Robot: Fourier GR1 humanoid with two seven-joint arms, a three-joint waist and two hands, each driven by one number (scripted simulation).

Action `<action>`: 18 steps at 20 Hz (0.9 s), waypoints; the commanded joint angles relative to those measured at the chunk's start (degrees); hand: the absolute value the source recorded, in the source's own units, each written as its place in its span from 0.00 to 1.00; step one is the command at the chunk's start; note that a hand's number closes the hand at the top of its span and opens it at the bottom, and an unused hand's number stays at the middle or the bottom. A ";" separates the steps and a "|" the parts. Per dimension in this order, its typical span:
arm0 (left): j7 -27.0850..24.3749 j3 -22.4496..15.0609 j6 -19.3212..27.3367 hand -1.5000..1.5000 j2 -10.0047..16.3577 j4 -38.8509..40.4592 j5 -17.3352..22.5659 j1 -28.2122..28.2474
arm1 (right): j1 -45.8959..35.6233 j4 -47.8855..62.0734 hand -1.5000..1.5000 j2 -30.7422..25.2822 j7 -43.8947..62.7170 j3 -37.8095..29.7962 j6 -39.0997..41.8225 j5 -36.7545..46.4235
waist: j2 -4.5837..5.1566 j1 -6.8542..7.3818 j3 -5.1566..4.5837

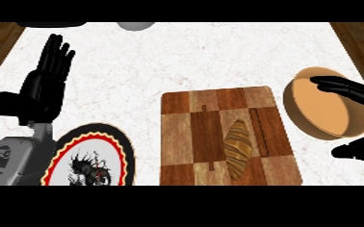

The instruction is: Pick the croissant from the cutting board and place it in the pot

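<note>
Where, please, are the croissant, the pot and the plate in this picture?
croissant [237, 149], head view, on the middle of its ridged back.
pot [326, 114], head view, on its bare inner floor.
plate [92, 130], head view, on its patterned upper rim.

The white, faintly veined counter [177, 57] filled nearly the whole view, with brown wood showing beyond it at both upper corners. On it lay a checkered wooden cutting board [192, 139] right of centre, its long sides running away from the robot, with a round tan pot [298, 115] just beside its far right corner and a black-rimmed plate [125, 146] with a red and yellow zigzag border well to its left, cut by the view's lower edge. At the far edge sat a grey rounded object [136, 25] and a dark object [53, 24], both too cropped to name.
</note>
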 commanded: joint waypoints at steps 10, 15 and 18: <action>3.62 0.53 1.23 0.50 -1.97 -2.17 -2.44 -1.60 | -1.28 -21.69 0.00 3.67 29.03 9.60 5.14 12.75 | -0.08 0.23 -0.06; 2.70 0.76 -0.03 0.50 -3.40 -2.43 -4.02 -0.71 | -2.15 -16.79 0.00 8.82 31.59 10.56 6.96 18.09 | 0.06 0.63 -0.02; 1.25 4.45 -4.15 0.50 -1.05 -1.57 -2.92 0.71 | 3.60 -19.11 0.00 7.19 27.87 8.56 8.61 19.71 | 0.01 0.32 -0.01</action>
